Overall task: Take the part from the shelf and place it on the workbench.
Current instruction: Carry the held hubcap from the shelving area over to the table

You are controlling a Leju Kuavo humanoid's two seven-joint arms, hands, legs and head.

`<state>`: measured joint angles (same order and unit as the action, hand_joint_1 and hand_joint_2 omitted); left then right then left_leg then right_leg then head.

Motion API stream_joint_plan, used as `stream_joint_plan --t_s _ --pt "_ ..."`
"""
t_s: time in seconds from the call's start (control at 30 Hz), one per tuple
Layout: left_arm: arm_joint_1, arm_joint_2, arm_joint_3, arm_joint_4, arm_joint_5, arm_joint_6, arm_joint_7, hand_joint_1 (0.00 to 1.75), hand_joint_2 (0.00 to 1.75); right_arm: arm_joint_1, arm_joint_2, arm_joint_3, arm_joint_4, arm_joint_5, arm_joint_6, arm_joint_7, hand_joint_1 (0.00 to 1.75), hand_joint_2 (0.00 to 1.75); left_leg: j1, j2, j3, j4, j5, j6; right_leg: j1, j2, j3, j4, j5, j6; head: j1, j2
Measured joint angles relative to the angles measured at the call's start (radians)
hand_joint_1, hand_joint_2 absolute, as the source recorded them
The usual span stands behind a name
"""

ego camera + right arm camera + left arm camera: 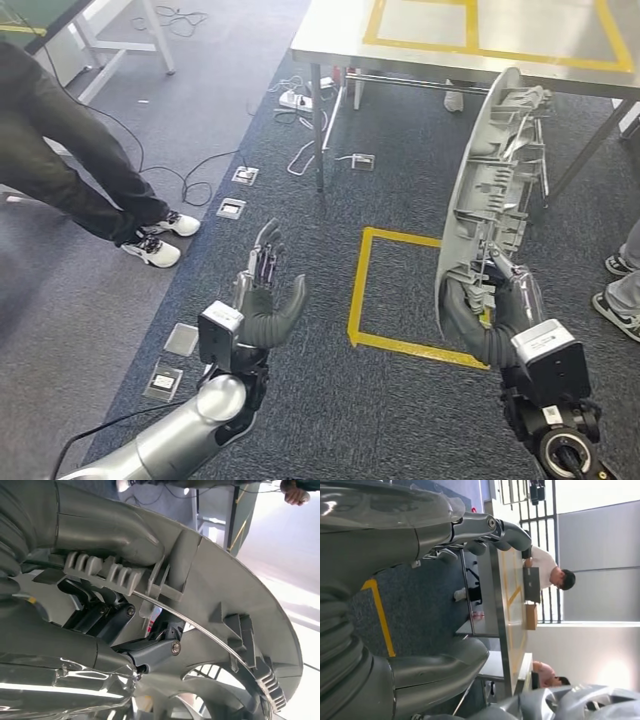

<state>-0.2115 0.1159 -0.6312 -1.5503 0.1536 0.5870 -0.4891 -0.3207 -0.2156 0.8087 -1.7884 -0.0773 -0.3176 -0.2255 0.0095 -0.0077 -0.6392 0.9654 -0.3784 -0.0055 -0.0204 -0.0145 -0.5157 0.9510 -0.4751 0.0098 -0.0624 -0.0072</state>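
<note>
The part, a long curved grey plastic moulding with ribs and clips on its inner face, is off the shelf and stands nearly upright in the air, its lower end clamped in the robot's right hand; the close view from that wrist shows the thumb lying over the ribbed edge with the fingers underneath. Its top reaches up in front of the edge of the workbench, a metal table marked with yellow tape, so I'd say the fetching is done and the setting down is left. The left hand holds nothing, fingers spread, palm facing inward. A yellow tape square lies on the carpet between the hands, and a person's legs stand off to the left.
</note>
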Motion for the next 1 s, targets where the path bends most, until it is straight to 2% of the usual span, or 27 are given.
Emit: stream_joint_plan --t_s 0.07,0.27,0.37,0.43,0.47,0.5,0.57,0.6,0.63,0.67,0.7,0.73,0.77,0.8,0.83,0.93,0.97,1.0 --pt "0.000 0.000 -0.006 0.000 0.000 -0.008 0.000 0.00 1.75 0.009 0.000 0.000 0.002 -0.003 -0.005 0.000 1.75 1.75 -0.003 -0.003 0.000 0.002 -0.003 0.006 -0.001 -0.003 0.005 -0.009 0.002 0.008 0.003 0.000" --pt "0.000 0.000 -0.017 0.000 0.007 -0.030 0.000 0.00 1.75 0.032 0.000 -0.001 0.002 -0.003 -0.026 0.008 1.75 1.75 -0.013 -0.003 0.000 0.012 -0.014 0.024 -0.011 -0.004 0.013 -0.016 0.000 0.045 0.003 0.000" --pt "0.000 0.000 -0.018 0.000 0.008 -0.031 0.000 0.00 1.75 0.036 0.000 -0.001 0.002 -0.002 -0.027 0.011 1.75 1.75 -0.017 -0.003 0.002 0.013 -0.020 0.033 -0.013 -0.005 0.018 -0.021 -0.003 0.058 0.003 0.000" --pt "-0.001 0.000 -0.019 0.000 0.009 -0.033 -0.001 0.00 1.75 0.039 0.001 -0.003 0.001 -0.002 -0.027 0.013 1.75 1.75 -0.011 -0.003 0.017 0.000 -0.023 0.042 -0.015 -0.003 0.016 -0.010 -0.016 0.062 0.005 0.000" --pt "-0.002 -0.001 -0.019 0.000 0.009 -0.033 -0.001 0.00 1.75 0.040 0.001 -0.005 0.000 -0.001 -0.028 0.013 1.75 1.75 -0.008 -0.003 0.028 -0.007 -0.025 0.046 -0.015 0.000 0.002 0.025 -0.033 0.062 0.007 0.000" --pt "-0.003 -0.002 -0.020 0.000 0.009 -0.034 -0.002 0.00 1.75 0.041 0.002 -0.007 0.000 -0.001 -0.028 0.013 1.75 1.75 -0.006 -0.003 0.038 -0.011 -0.027 0.050 -0.015 0.005 -0.027 0.083 -0.056 0.060 0.011 0.000" --pt "-0.004 -0.003 -0.022 0.000 0.010 -0.036 -0.003 0.00 1.75 0.045 0.002 -0.010 0.000 0.000 -0.028 0.013 1.75 1.75 -0.007 -0.002 0.051 -0.012 -0.035 0.054 -0.013 0.010 -0.115 0.240 -0.106 0.058 0.016 0.000" --pt "-0.004 -0.004 -0.023 0.000 0.010 -0.037 -0.003 0.00 1.75 0.048 0.002 -0.010 0.000 0.000 -0.028 0.013 1.75 1.75 -0.007 -0.003 0.057 -0.012 -0.040 0.053 -0.012 0.011 -0.151 0.293 -0.111 0.059 0.017 0.000" --pt "-0.003 -0.004 -0.024 0.001 0.010 -0.038 -0.003 0.00 1.75 0.051 0.002 -0.010 0.000 0.000 -0.026 0.013 1.75 1.75 -0.007 -0.005 0.066 -0.012 -0.046 0.051 -0.013 0.011 -0.170 0.307 -0.096 0.059 0.017 0.000" --pt "-0.003 -0.004 -0.025 0.001 0.010 -0.039 -0.003 0.00 1.75 0.053 0.002 -0.011 0.000 0.000 -0.023 0.013 1.75 1.75 -0.006 -0.008 0.076 -0.012 -0.052 0.048 -0.013 0.011 -0.165 0.274 -0.060 0.058 0.017 0.000" --pt "-0.003 -0.005 -0.025 0.001 0.010 -0.040 -0.004 0.00 1.75 0.056 0.002 -0.011 0.000 0.000 -0.019 0.013 1.75 1.75 -0.005 -0.012 0.088 -0.011 -0.060 0.043 -0.014 0.011 -0.142 0.206 -0.009 0.056 0.018 0.000" --pt "-0.003 -0.005 -0.025 0.001 0.010 -0.040 -0.004 0.00 1.75 0.057 0.002 -0.011 0.000 0.000 -0.017 0.013 1.75 1.75 -0.005 -0.015 0.098 -0.011 -0.067 0.038 -0.015 0.013 -0.114 0.135 0.029 0.055 0.018 0.000" --pt "-0.003 -0.005 -0.025 0.001 0.010 -0.040 -0.004 0.00 1.75 0.058 0.002 -0.011 0.000 0.000 -0.015 0.013 1.75 1.75 -0.005 -0.018 0.104 -0.010 -0.074 0.032 -0.014 0.014 -0.083 0.071 0.053 0.053 0.020 0.000" --pt "-0.003 -0.006 -0.025 0.001 0.010 -0.040 -0.005 0.00 1.75 0.058 0.002 -0.011 0.000 0.000 -0.014 0.012 1.75 1.75 -0.007 -0.020 0.106 -0.009 -0.078 0.026 -0.011 0.016 -0.064 0.032 0.061 0.050 0.021 0.000" --pt "-0.003 -0.006 -0.025 0.001 0.010 -0.040 -0.005 0.00 1.75 0.058 0.003 -0.012 0.000 0.000 -0.013 0.012 1.75 1.75 -0.008 -0.021 0.105 -0.009 -0.079 0.020 -0.008 0.017 -0.055 0.020 0.054 0.046 0.020 0.000" --pt "-0.003 -0.005 -0.026 0.000 0.010 -0.040 -0.005 0.00 1.75 0.059 0.004 -0.015 -0.002 0.000 -0.013 0.012 1.75 1.75 -0.004 -0.017 0.103 -0.001 -0.090 0.003 -0.006 0.017 -0.042 0.010 0.044 0.027 0.013 0.000" --pt "-0.004 -0.005 -0.026 0.000 0.010 -0.040 -0.006 0.00 1.75 0.059 0.005 -0.016 -0.003 0.000 -0.012 0.012 1.75 1.75 -0.002 -0.013 0.090 0.028 -0.102 -0.003 -0.007 0.016 -0.035 0.006 0.041 0.020 0.010 0.000" --pt "-0.005 -0.005 -0.026 -0.001 0.009 -0.040 -0.006 0.00 1.75 0.059 0.006 -0.017 -0.004 0.000 -0.012 0.012 1.75 1.75 -0.001 -0.008 0.060 0.082 -0.121 -0.008 -0.008 0.015 -0.026 0.002 0.036 0.014 0.007 0.000"
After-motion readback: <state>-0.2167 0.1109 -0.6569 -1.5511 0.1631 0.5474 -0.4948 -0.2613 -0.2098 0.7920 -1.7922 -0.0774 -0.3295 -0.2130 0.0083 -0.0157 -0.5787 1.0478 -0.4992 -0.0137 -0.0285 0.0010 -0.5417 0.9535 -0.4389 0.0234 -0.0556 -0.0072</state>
